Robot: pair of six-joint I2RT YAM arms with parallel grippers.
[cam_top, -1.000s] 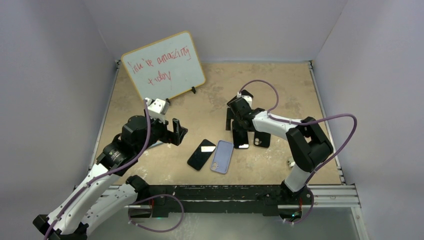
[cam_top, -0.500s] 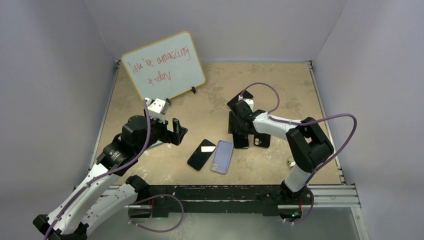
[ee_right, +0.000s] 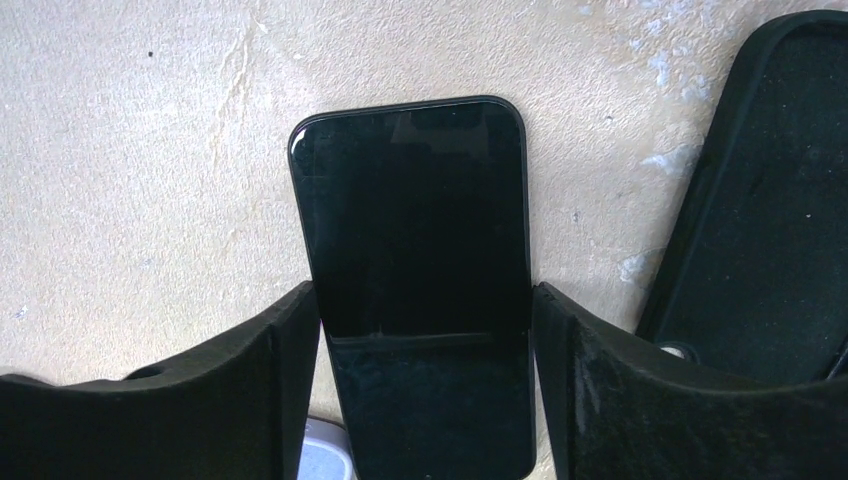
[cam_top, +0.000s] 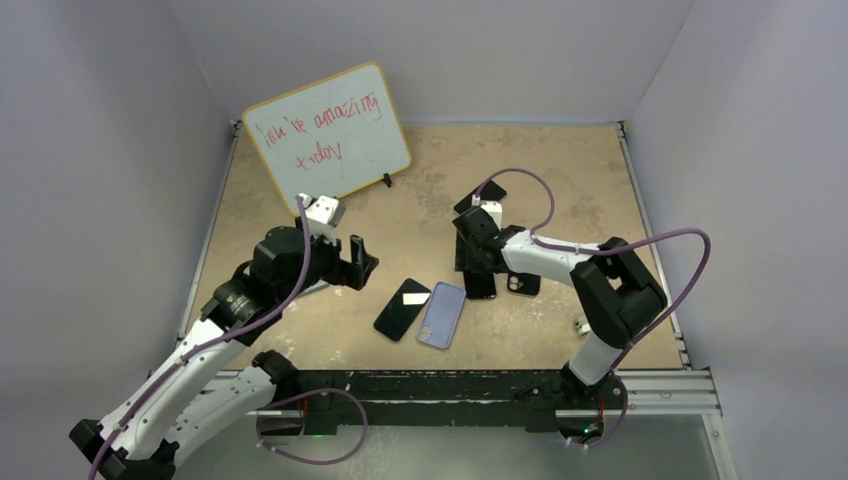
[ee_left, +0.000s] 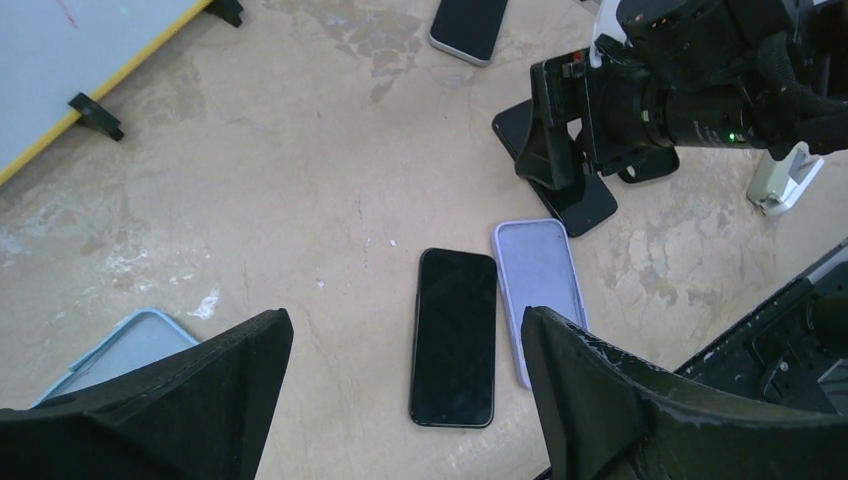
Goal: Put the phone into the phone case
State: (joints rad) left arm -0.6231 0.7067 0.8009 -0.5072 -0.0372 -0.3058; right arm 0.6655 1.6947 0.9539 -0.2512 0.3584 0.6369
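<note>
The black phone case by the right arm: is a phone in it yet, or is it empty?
Empty. The black case shows its bare inside, and the phone lies flat on the table beside it, not in it.

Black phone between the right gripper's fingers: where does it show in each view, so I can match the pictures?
Top external: black phone right of centre, poking out toward the arm bases from under the right gripper.
Left wrist: upper right, partly hidden under that gripper.
Right wrist: centre of the picture, screen up, a finger on either side.
Shared landmark: the right gripper straddling it, seen in all three views.
</note>
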